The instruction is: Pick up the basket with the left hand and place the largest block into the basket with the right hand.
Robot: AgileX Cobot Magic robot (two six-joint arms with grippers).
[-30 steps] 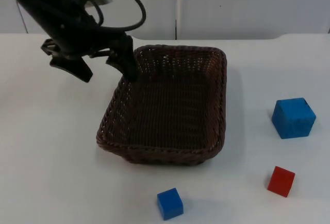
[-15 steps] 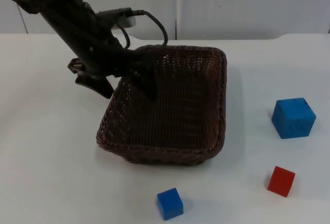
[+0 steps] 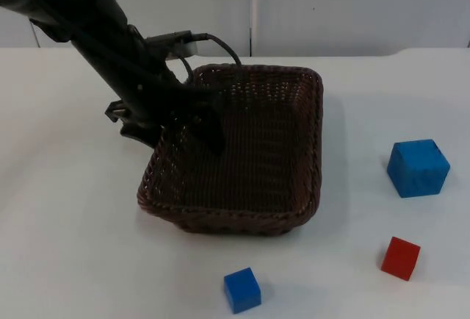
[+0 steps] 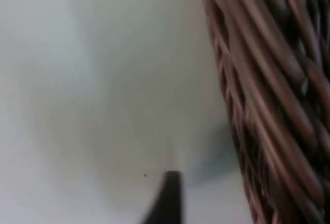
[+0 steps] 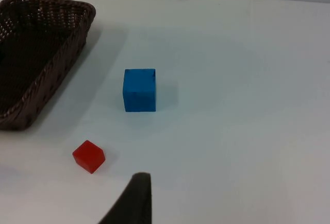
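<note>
A dark brown wicker basket (image 3: 235, 220) stands on the white table, left of centre. My left gripper (image 3: 176, 129) is open and low over the basket's left wall, with one finger inside the basket and the other outside. The left wrist view puts that woven wall (image 4: 268, 105) close beside a black fingertip (image 4: 167, 198). The largest block, a blue cube (image 3: 418, 167), rests on the table to the right of the basket. My right arm waits above that side; its fingertip (image 5: 138, 195) is well short of the blue cube (image 5: 139, 90).
A small red block (image 3: 400, 257) lies in front of the large blue cube, also seen as a red block (image 5: 88, 156) in the right wrist view. A small blue block (image 3: 242, 289) sits near the front edge below the basket. The grey partition wall (image 3: 352, 3) closes the far side.
My left gripper has moved right and down from outside the basket's far left corner until its fingers straddle the left wall. The basket and blocks have not moved.
</note>
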